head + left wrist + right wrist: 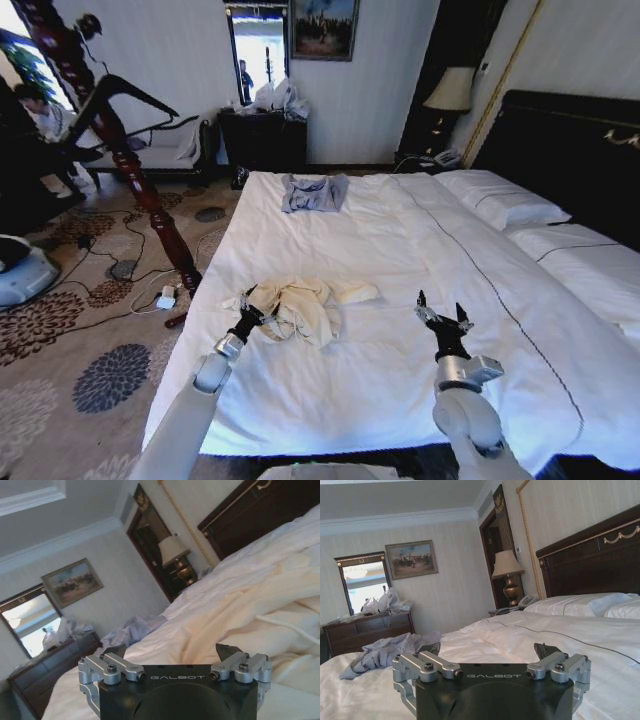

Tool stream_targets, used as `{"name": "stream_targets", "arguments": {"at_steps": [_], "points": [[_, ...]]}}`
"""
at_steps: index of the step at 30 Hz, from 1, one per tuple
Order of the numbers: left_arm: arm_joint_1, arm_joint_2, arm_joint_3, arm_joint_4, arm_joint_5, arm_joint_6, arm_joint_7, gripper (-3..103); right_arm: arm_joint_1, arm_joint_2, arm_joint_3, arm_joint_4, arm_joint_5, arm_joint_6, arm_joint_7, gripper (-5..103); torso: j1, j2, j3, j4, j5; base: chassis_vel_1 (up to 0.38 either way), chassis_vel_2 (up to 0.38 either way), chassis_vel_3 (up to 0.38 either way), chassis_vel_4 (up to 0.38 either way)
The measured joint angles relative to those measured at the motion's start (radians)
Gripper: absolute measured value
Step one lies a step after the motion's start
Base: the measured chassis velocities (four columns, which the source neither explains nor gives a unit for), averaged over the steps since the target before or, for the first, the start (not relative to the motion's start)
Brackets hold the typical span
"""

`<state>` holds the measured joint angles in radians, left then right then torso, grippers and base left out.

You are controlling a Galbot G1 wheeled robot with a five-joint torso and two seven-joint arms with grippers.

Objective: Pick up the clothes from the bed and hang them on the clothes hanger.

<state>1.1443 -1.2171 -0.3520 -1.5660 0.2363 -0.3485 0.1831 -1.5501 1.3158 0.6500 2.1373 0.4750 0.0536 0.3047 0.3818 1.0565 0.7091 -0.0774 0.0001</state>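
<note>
Left gripper [249, 303]: nearest to the camera with its arm, at the left edge of the cream clothes, fingers spread apart and holding nothing.
Clothes [305, 305]: crumpled cream garment lying on the near part of the bed, one sleeve trailing to the right. In the left wrist view the folds [250, 605] rise just ahead of the spread fingertips.
Bed [400, 250]: wide, with white sheets; the clothes sit near its left front edge, well apart from the pillows.
Blue-grey garment [313, 192]: far beyond the clothes, on the bed's far end; not the one to take.
Right gripper [441, 316]: to the right of the clothes, well apart from them, hovering over bare sheet, fingers apart and empty.
Step in hand: judged to be the first grasp of the clothes.
Doing it well: the left gripper likely needs to push into a thick fold, not a thin edge, and avoid pinching the sheet beneath.
Risk: thin fabric may slip or drag as a bundle.
</note>
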Motion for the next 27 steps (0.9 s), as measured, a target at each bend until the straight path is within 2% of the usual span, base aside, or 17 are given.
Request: {"name": "stream_targets", "arguments": {"at_steps": [14,19,20,22,26,27], "points": [[-0.04,-0.004,0.058,0.041,0.033,-0.004,0.015,100,-0.005,0.005,-0.009,0.0,-0.015,0.0,0.01,100,0.0,0.0,0.0,-0.0003,0.0,0.0,0.0,0.0,0.0],[-0.073,-0.017,0.073,0.07,0.036,-0.008,-0.01,102,-0.016,0.006,-0.003,0.007,-0.017,0.0,0.016,100,0.0,0.0,0.0,-0.0004,-0.0001,0.0,0.0,0.0,0.0],[-0.087,-0.021,0.081,0.078,0.037,-0.011,-0.019,96,-0.019,0.007,-0.002,0.008,-0.019,0.0,0.018,100,0.0,0.0,0.0,-0.0005,-0.0001,0.0,0.0,0.0,0.0],[-0.094,-0.021,0.086,0.082,0.037,-0.012,-0.023,96,-0.021,0.008,-0.002,0.009,-0.022,0.0,0.019,100,0.0,0.0,0.0,-0.0005,0.0,0.0,0.0,0.0,0.0],[-0.108,-0.01,0.104,0.094,0.037,-0.017,-0.024,75,-0.032,0.015,-0.006,0.014,-0.032,0.0,0.02,100,0.0,0.0,0.0,-0.0003,0.0,0.0,0.0,0.0,0.0],[-0.108,-0.01,0.104,0.094,0.037,-0.017,-0.024,75,-0.032,0.015,-0.006,0.014,-0.032,0.0,0.02,100,0.0,0.0,0.0,-0.0003,0.0,0.0,0.0,0.0,0.0]]}}
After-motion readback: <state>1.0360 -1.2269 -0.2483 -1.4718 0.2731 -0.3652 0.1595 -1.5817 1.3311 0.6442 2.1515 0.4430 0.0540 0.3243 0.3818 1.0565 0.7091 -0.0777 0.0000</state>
